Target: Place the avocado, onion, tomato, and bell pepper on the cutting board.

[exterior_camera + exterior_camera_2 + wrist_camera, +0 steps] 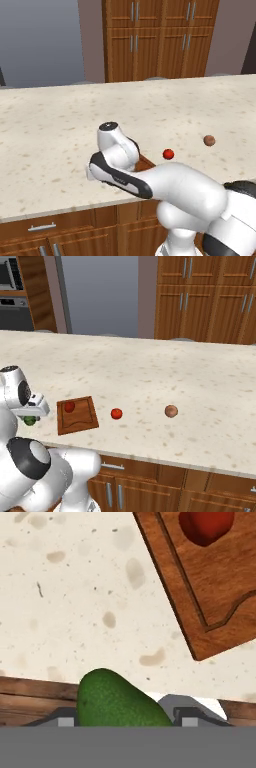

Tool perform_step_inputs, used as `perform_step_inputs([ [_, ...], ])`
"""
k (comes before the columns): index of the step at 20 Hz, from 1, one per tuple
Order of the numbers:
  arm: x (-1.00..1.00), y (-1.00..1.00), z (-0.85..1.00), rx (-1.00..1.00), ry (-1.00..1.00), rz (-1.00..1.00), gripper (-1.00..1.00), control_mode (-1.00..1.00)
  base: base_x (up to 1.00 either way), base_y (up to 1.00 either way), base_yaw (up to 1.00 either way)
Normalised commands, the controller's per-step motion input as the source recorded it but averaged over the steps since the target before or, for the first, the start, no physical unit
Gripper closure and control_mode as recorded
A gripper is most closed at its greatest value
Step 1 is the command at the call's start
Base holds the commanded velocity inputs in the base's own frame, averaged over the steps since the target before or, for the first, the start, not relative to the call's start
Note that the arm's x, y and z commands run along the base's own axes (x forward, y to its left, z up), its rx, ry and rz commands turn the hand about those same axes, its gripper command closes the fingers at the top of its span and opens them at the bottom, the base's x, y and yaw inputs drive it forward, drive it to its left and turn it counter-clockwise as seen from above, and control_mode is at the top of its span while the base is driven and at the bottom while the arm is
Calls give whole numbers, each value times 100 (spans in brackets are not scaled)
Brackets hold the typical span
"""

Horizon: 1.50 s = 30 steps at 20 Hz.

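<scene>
You are looking at the gripper (34, 415) closing around the avocado (120, 702) at the counter (150, 376) edge, just left of the cutting board (80, 418). The bell pepper (69, 406) is sitting on the board; tomato (116, 414) and onion (171, 411) are lying on the counter to its right.

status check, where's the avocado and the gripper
Gripper shut on avocado, beside the board. Pepper on board. Tomato, onion on counter. Path clear.
</scene>
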Motion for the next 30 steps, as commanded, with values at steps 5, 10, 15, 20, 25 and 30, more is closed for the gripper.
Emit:
perform_step_inputs([
  [5, -32, -63, 76, 0, -9, 0, 100, -100, 0, 0, 0],
  [10, -1, -70, 64, 0, -7, 0, 100, -100, 0, 0, 0],
  [15, 26, -58, 40, 0, -4, 0, 100, -100, 0, 0, 0],
  [20, 46, -38, 10, 0, -7, 2, 100, -100, 0, 0, 0],
  [25, 51, -26, 0, 0, -2, 4, 100, -100, 0, 0, 0],
  [30, 48, -5, 0, 0, 0, 3, 100, -100, 0, 0, 0],
])
